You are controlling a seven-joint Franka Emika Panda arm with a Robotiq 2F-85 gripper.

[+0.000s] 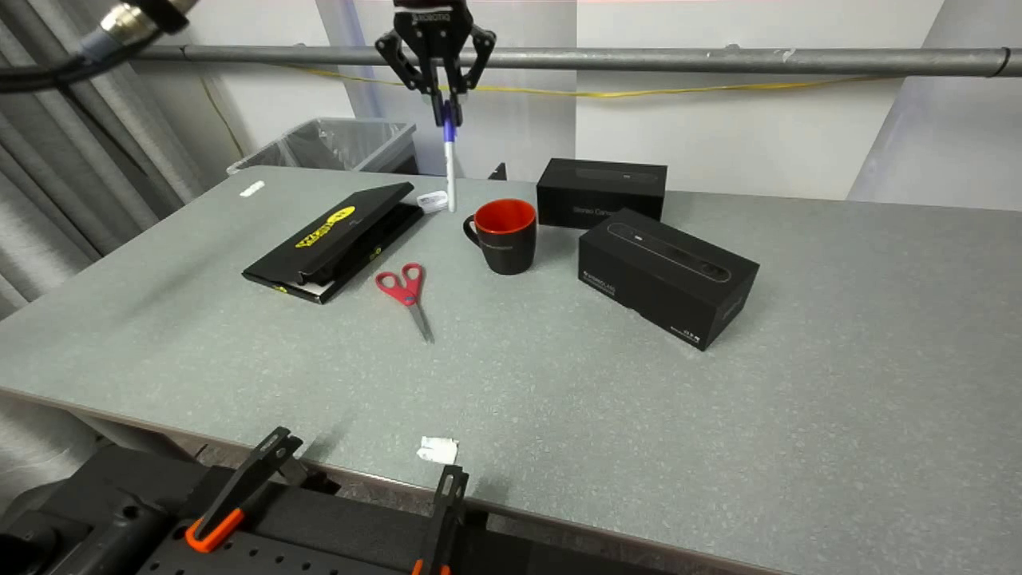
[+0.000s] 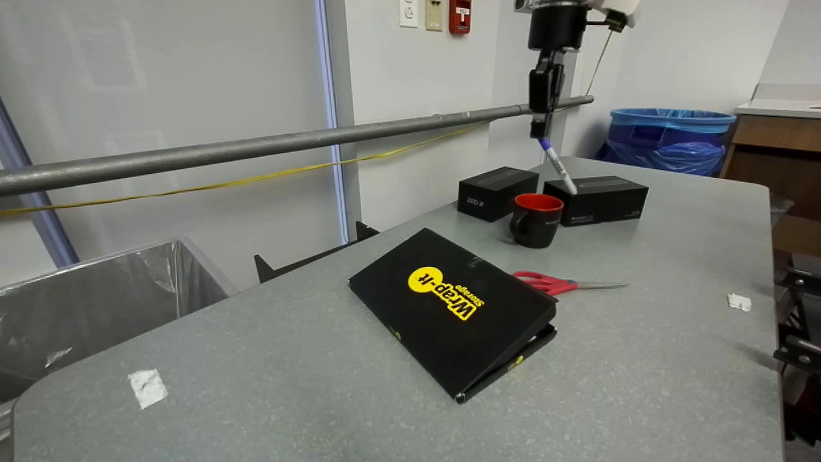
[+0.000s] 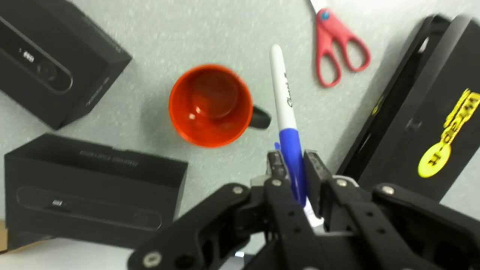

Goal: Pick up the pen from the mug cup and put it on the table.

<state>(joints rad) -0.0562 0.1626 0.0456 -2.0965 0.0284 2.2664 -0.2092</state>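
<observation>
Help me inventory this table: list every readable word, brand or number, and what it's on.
"ROBOTIQ": gripper
"Sharpie": pen, partly blurred
"Wrap-It Storage": flat black box
"Stereo Camera": wall-side black box
"ZED 2": same box's end
"ZED": other black box
Too small or blurred: lettering on mug, white label, red wall unit; boxes' fine print.

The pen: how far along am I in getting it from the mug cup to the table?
Done: the pen is clear of the mug cup, whose red inside looks empty in the wrist view.
In hand: the gripper is closed on the pen's blue end, with the white end hanging above the table.
Remaining: both exterior views show the pen off the surface, so lower it and release.
</observation>
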